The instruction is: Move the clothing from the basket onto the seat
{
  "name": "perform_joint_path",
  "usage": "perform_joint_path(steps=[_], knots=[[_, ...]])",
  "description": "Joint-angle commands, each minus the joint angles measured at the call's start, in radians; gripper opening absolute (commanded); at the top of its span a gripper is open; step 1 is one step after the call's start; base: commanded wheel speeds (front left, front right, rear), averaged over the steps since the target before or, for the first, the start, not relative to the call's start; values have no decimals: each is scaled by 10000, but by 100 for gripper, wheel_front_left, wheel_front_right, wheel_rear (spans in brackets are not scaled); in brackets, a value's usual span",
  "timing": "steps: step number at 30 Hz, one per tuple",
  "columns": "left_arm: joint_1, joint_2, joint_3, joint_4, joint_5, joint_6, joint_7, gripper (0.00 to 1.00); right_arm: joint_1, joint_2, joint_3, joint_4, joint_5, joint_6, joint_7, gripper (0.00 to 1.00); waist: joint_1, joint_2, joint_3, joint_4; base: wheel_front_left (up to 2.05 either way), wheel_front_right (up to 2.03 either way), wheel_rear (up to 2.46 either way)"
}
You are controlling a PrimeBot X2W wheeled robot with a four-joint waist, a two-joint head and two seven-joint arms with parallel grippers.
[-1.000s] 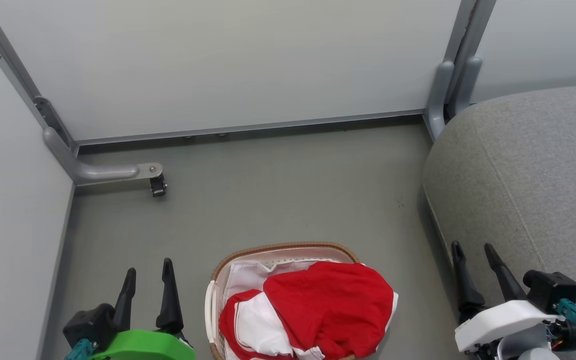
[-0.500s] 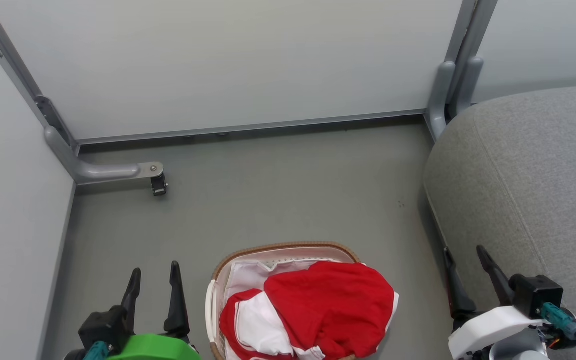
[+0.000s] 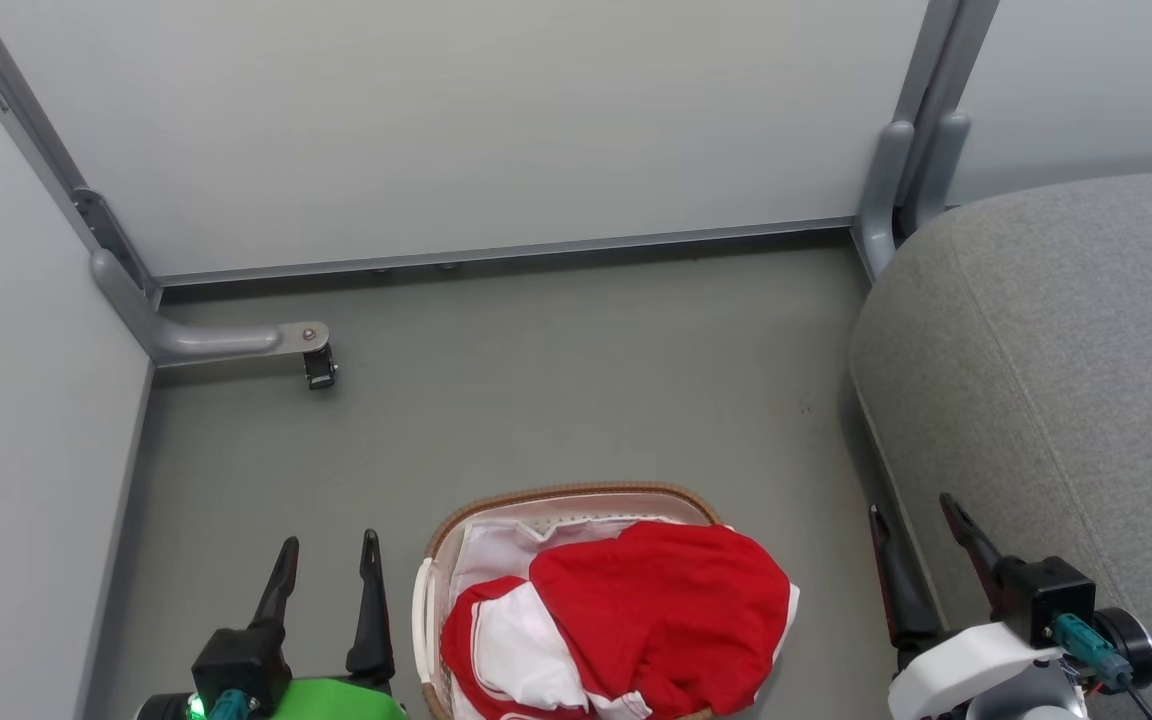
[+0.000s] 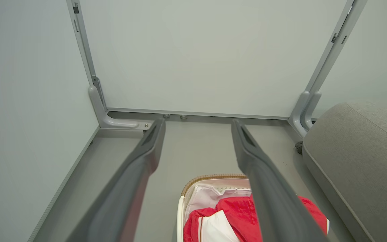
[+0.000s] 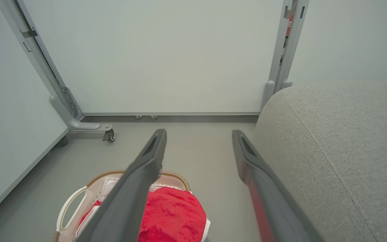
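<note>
The clothing (image 3: 656,610) lies heaped in the basket (image 3: 566,492) at the bottom centre of the head view, soft, light and probably floppy, best pinched at a raised red fold, while the left gripper (image 3: 328,545) and right gripper (image 3: 911,510) flank it, both parted and holding nothing.

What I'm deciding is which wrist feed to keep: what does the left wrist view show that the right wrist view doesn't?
Left wrist view: the open left gripper and a small dark round foot by the large grey fabric seat. Right wrist view: the open right gripper, a black caster wheel and the white side handle of the oval cream basket with brown woven rim. Both: red clothing with white trim heaped in that basket, beside the seat.
</note>
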Motion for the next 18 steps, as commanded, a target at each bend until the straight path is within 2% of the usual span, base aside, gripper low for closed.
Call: perform_joint_path(steps=[1,5,18], knots=[[157,68,-51,35,199,63,-110,100,86,-61,27,12,-204,0,-86,100,0,0,4,4,0,0,0],[144,70,-101,85,456,76,-188,100,86,-64,57,35,-499,0,-172,100,0,0,19,14,0,0,0],[40,70,-105,251,326,27,-157,100,29,-62,46,73,-435,1,-158,100,0,0,31,10,0,0,0]])
